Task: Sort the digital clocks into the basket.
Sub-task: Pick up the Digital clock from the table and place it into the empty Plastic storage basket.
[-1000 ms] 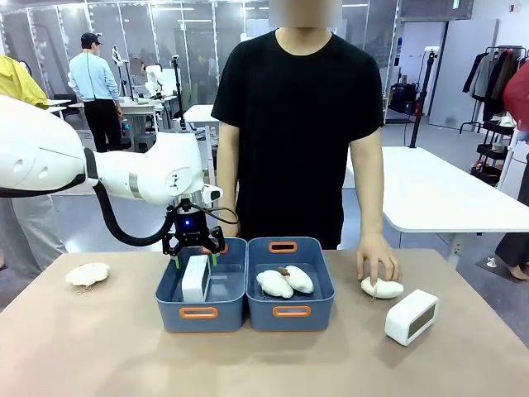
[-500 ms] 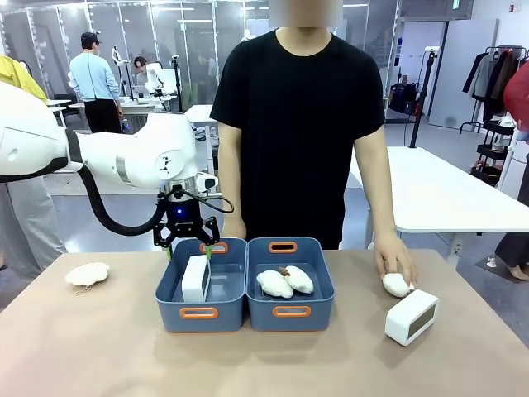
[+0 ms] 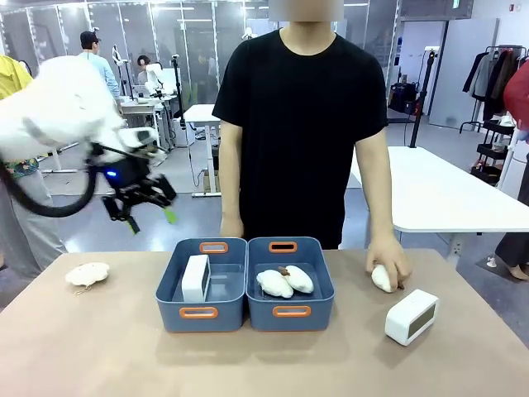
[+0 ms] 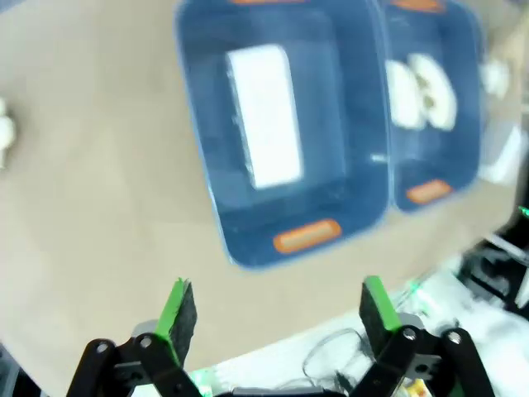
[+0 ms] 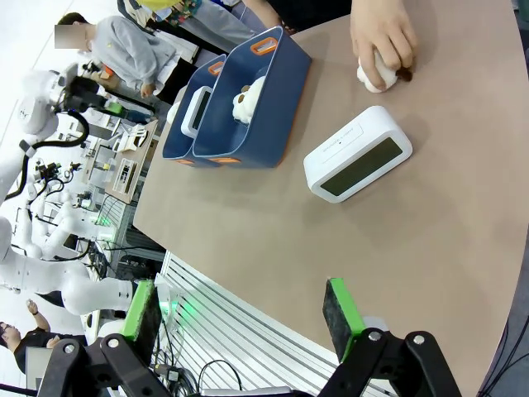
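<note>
Up left of basket [image 3: 227, 316], left gripper [image 3: 150, 217] hangs wide, empty. One digital clock [image 3: 195, 277] stands inside; other clock [image 3: 412, 316] lies on table [image 3: 83, 347]. Right gripper [image 5: 241, 318] wide.

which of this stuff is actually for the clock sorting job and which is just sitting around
For the job: clock in the basket; clock on the table; basket.
Lying about: second bin; plush toys inside it; plush toy at the table's left end; plush toy under the person's hand.
</note>
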Action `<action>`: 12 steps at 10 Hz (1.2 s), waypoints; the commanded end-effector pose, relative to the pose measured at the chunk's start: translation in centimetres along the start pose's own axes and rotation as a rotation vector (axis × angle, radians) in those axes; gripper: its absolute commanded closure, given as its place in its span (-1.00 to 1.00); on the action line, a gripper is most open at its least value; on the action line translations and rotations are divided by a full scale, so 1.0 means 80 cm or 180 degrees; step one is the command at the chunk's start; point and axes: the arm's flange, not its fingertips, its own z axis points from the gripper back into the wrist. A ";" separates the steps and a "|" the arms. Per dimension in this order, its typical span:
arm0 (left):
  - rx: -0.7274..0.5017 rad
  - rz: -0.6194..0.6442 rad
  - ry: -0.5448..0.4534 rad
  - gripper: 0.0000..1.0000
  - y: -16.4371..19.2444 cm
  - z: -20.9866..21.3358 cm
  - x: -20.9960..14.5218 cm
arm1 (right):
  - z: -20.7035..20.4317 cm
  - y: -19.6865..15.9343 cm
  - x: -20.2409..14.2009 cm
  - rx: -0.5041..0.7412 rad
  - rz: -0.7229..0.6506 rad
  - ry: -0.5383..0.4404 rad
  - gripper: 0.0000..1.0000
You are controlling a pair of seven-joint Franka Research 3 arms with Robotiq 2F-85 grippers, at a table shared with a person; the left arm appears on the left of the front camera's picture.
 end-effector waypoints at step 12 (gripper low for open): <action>-0.2286 0.0231 -0.1093 -1.00 0.399 0.127 -0.196 | -0.001 0.001 -0.001 0.0028 0.0019 -0.0003 -1.00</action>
